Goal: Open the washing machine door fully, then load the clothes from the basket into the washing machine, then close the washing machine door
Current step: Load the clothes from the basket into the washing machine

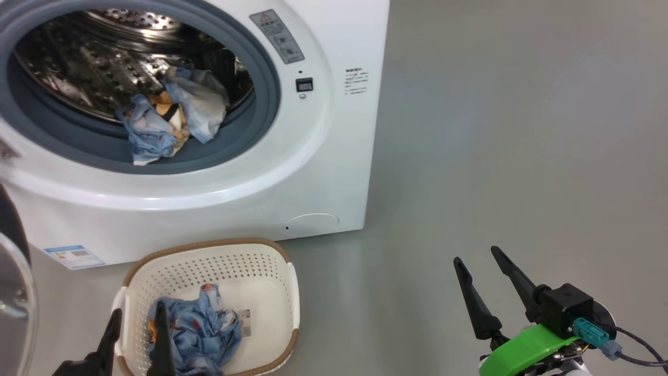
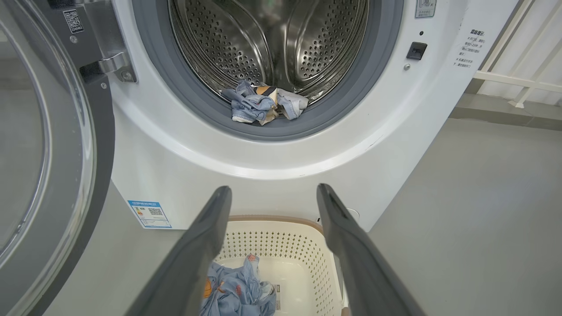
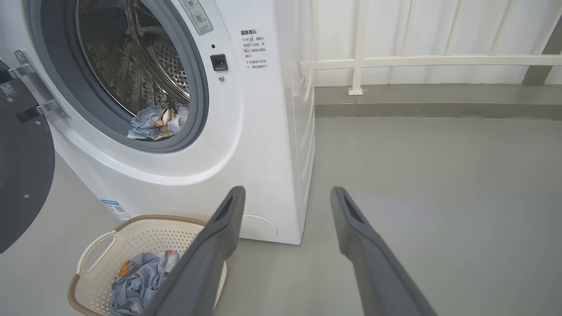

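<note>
White boxy front-loading washing machine [image 1: 323,172] [image 3: 263,153]: stands ahead of both jaws. Its round mouth is ahead of and above the left jaws, and up and to the left of the right jaws.
Large round washing machine door with black rim and clear bulging glass [image 1: 10,292] [image 2: 48,153]: stands wide open on its hinge, just left of the left jaws and far left of the right jaws.
Small cream-white perforated plastic basket with brown woven-look rim [image 1: 261,282] [image 2: 272,239]: on the floor before the machine, below the left jaws and well left of the right jaws.
Crumpled soft blue basket clothes with small orange-brown figures [image 1: 198,334] [image 2: 239,294]: in the basket's left half, under and between the left jaws.
Bunched blue and white drum clothes [image 1: 167,120] [image 2: 263,103]: at the drum's front lip against the gasket, well ahead of and above the left jaws.
Left jaws: two long dark fingers [image 2: 197,254] stand wide apart and empty over the basket. Whether a tip touches cloth cannot be told.
Right jaws: two long dark fingers [image 1: 475,303] stand wide apart, holding nothing, over bare floor.
Smooth grey floor [image 1: 522,156]: beneath both jaws.
White metal railing [image 3: 360,61]: far ahead of the right jaws.
Grey rubber gasket [image 1: 250,141]: rings the mouth.
Small blue sticker [image 2: 149,214]: low on the machine front, just left of the left jaws.
Round flap [image 1: 311,223]: low on the machine front, right of the basket.
</note>
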